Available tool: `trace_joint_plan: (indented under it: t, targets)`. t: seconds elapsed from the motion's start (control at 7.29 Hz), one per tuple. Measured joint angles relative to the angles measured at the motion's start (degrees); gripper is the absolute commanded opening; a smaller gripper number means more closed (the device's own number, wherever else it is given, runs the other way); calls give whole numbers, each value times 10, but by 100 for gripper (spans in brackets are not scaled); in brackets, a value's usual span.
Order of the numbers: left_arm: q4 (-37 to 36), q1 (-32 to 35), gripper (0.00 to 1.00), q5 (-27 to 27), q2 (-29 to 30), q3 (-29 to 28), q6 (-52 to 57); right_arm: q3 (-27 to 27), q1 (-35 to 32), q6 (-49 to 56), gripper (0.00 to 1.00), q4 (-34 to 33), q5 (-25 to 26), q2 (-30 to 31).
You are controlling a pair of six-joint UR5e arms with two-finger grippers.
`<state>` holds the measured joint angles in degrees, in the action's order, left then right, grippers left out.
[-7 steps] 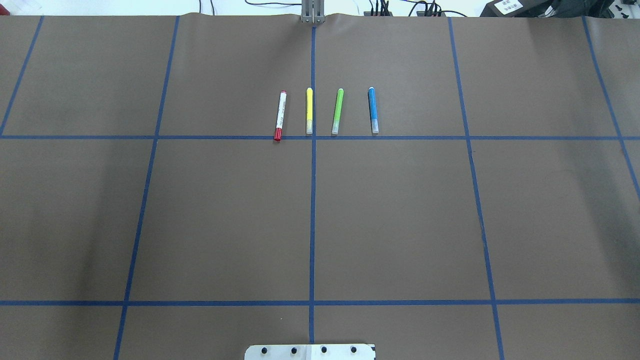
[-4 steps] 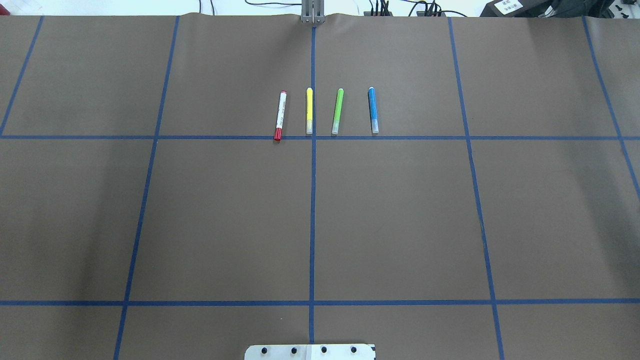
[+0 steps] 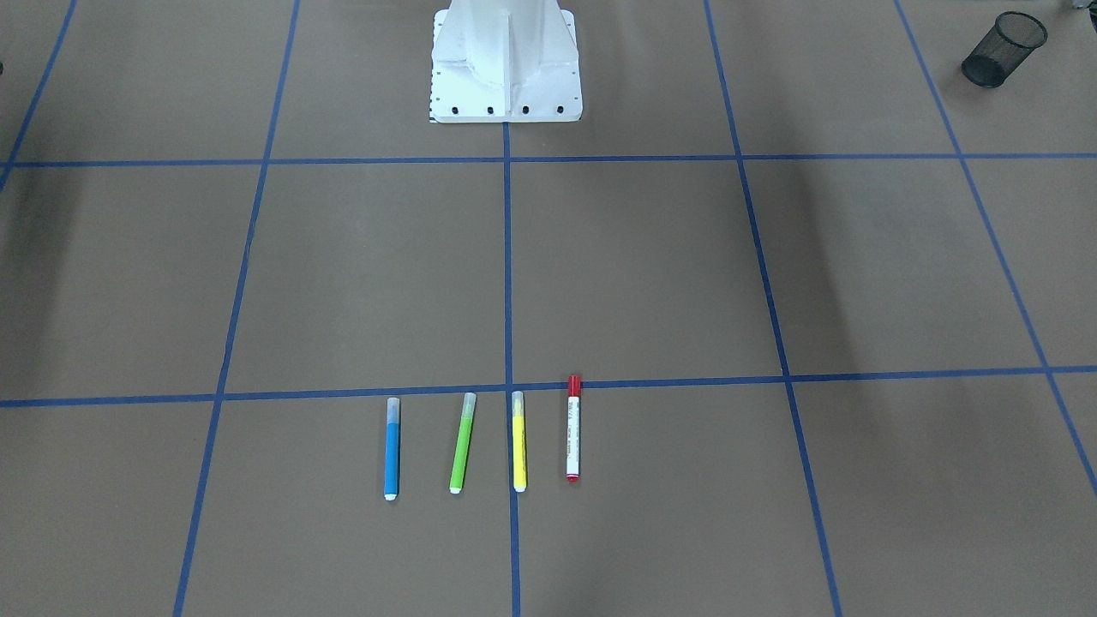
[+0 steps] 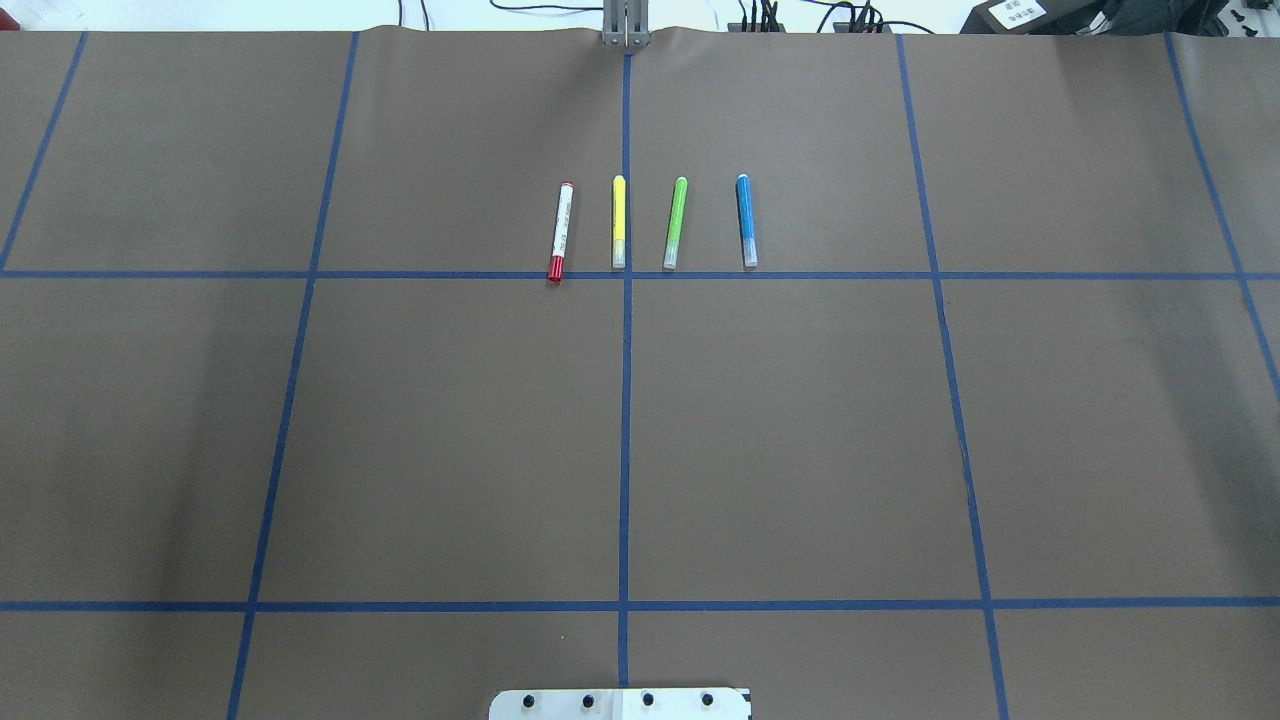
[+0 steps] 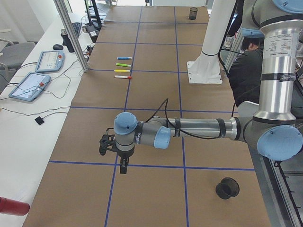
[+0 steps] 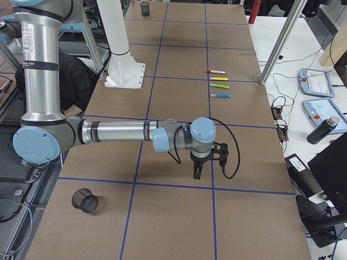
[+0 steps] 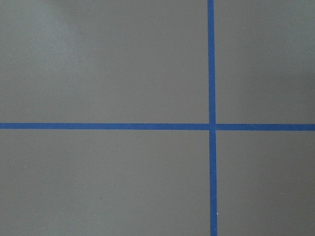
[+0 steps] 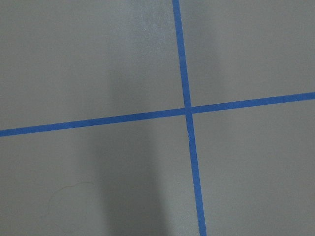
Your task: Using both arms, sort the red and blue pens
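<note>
The red pen, white-barrelled with a red cap, lies at the left end of a row of markers at the far middle of the table. At the row's right end lies the blue pen. Both also show in the front view: red pen, blue pen. Neither arm enters the overhead or front view. In the left side view my left gripper hangs over the mat far from the pens. In the right side view my right gripper does the same. I cannot tell whether either is open or shut.
A yellow marker and a lime-green marker lie between the two pens. A black mesh cup stands near the left arm, another near the right arm. The white pedestal is at the robot's side. Both wrist views show only brown mat and blue tape.
</note>
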<state>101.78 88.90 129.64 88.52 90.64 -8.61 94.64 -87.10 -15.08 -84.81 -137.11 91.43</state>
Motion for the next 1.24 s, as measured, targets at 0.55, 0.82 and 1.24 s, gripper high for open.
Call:
trace_joint_plan:
  t: [0.55, 0.82, 1.24]
  targets:
    - [-1, 0, 100, -1, 0, -2, 0, 1, 0, 0, 100, 1, 1, 2]
    - [-1, -1, 100, 0, 4, 0, 0, 3, 0, 0, 100, 1, 1, 0]
    - [3, -1, 100, 1, 11, 8, 0, 6, 0, 0, 100, 1, 0, -2]
